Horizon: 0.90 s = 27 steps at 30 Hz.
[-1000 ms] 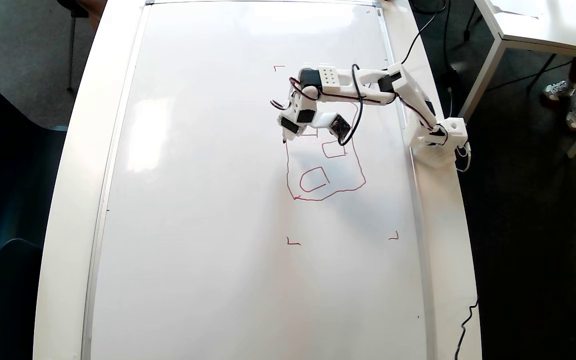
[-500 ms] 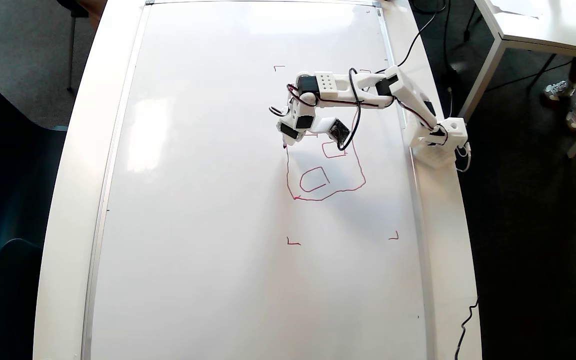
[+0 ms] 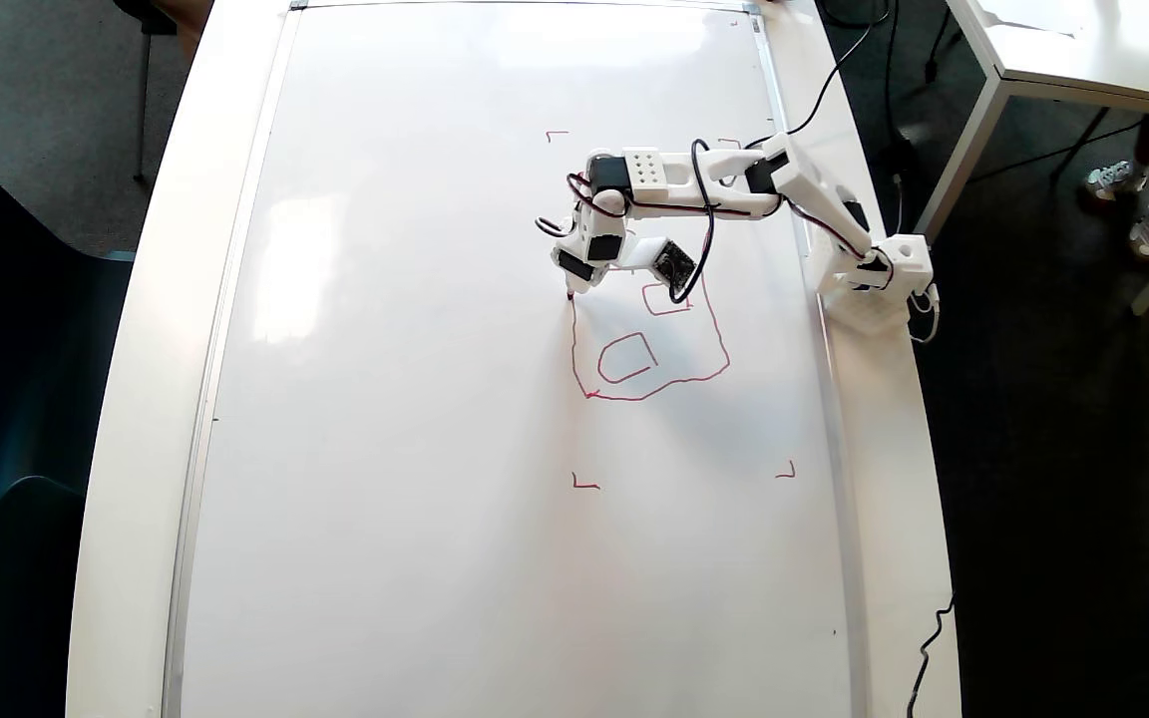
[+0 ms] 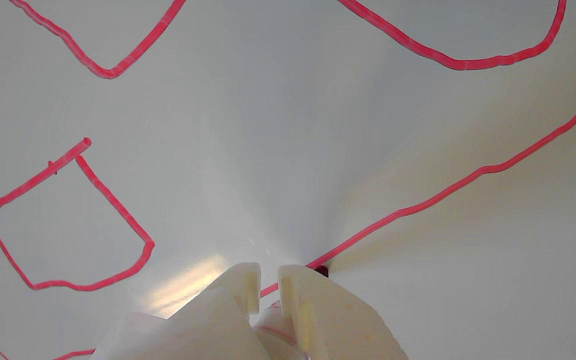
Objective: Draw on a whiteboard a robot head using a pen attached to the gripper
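— How do your jaws stand right now?

— My jaws (image 4: 268, 282) are drawn in to a narrow slit and clamped on the pen (image 4: 278, 320), whose pale barrel shows only a little between and below them in the wrist view; its dark tip (image 4: 321, 271) touches the board just right of them. In the overhead view the jaws (image 3: 574, 279) point down at the board.

— And what lies around them, biggest first?

— Beneath them spreads the whiteboard (image 3: 415, 399), glossy, lying on the white tabletop (image 3: 136, 399) and covering nearly all of it. Around and below them in the overhead view is the robot head (image 3: 724, 339), a wobbly red outline whose left side runs straight down from the pen tip (image 3: 570, 295). Inside it, near my jaws, sit a rounded box (image 3: 626, 357) and a smaller box (image 3: 664, 299) partly under my arm. In the wrist view the outline stroke (image 4: 468, 177) runs away up to the right from the tip, and a closed box (image 4: 68, 225) lies to the left. Small red corner marks (image 3: 584, 484) lie well apart from my jaws.
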Motion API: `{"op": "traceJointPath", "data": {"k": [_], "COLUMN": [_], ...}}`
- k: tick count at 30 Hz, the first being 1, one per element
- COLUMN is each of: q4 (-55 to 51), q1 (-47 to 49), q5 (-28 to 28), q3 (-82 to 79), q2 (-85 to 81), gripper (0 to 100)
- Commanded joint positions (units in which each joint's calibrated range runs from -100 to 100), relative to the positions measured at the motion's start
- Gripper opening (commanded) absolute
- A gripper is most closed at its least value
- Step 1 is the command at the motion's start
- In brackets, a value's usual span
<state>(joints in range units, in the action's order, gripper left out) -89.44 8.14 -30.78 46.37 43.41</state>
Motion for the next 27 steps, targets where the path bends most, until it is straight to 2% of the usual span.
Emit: {"op": "traceJointPath", "data": {"k": [1, 13, 27], "q4": [2.39, 14.64, 15.25], "q1": [0.29, -0.23, 2.57], "q5": [0.16, 0.32, 0.48], "q3": [1.61, 1.7, 1.61], "q2": [2.16, 4.18, 5.35], "gripper": [1, 1, 1]}}
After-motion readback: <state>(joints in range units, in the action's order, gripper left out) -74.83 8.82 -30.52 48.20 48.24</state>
